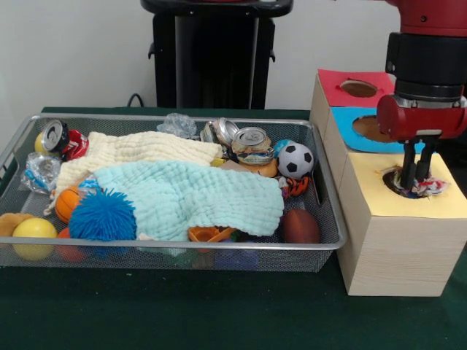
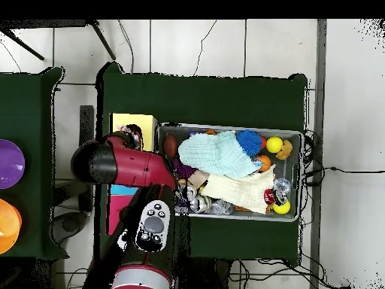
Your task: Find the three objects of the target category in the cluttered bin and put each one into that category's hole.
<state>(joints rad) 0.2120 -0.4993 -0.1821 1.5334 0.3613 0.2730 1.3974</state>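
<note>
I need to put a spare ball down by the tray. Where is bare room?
Bare green table lies in front of the tray and wooden boxes. The tray itself is crowded: cloths, balls, cans. The gripper sits over the yellow box's hole.

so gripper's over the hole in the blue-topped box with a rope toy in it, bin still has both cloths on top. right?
Not quite. In the front view the gripper is at the hole of the yellow-topped box, not the blue-topped box. The rope toy sits in that hole, and the bin does hold both cloths: the cream cloth and the pale blue cloth.
</note>
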